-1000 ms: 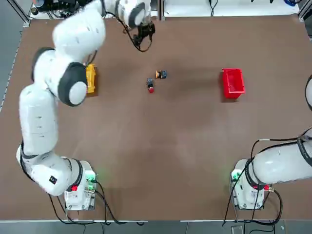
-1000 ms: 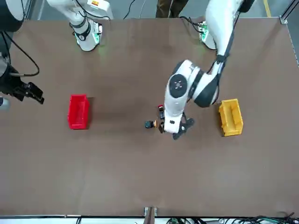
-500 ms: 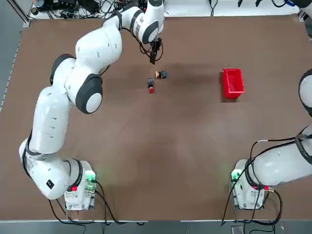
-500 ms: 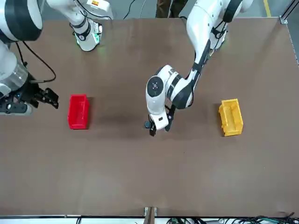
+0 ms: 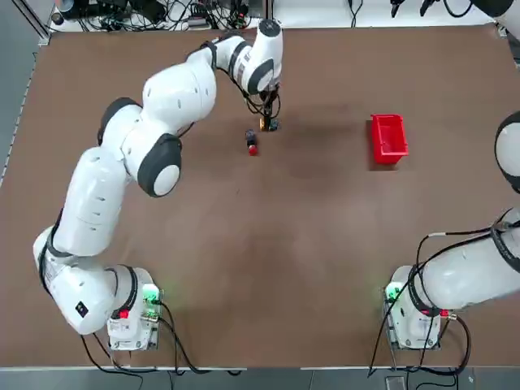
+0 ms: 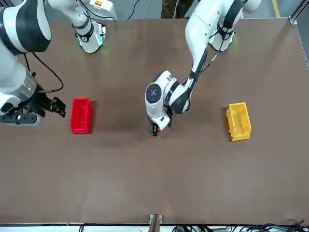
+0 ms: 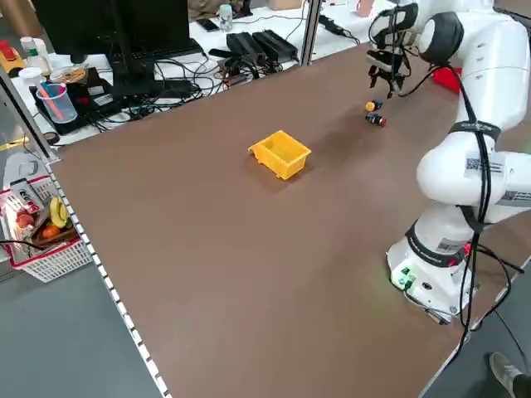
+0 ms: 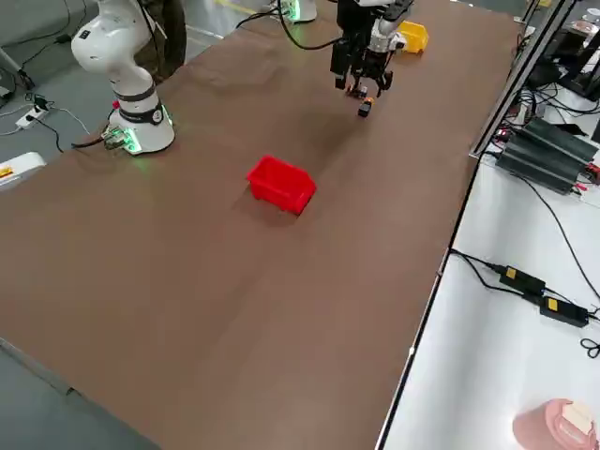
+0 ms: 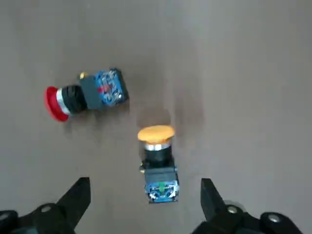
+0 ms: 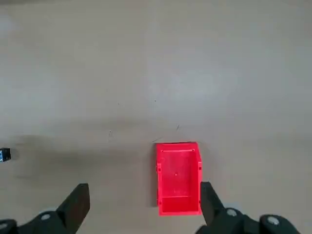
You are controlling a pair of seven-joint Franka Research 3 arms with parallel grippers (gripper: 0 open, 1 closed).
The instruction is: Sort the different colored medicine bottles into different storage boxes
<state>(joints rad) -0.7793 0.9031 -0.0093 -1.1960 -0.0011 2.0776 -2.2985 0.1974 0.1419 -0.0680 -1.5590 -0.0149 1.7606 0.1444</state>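
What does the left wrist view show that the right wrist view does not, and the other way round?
Only the left wrist view: the push button with the red cap and the orange-yellow end of the other push button.
Only the right wrist view: the red bin.
Both: an open gripper, the left in one and the right in the other, over the tabletop.

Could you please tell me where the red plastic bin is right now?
In the top view, the red rectangular plastic bin sits right of centre, to the right of the small dark red-capped push button.
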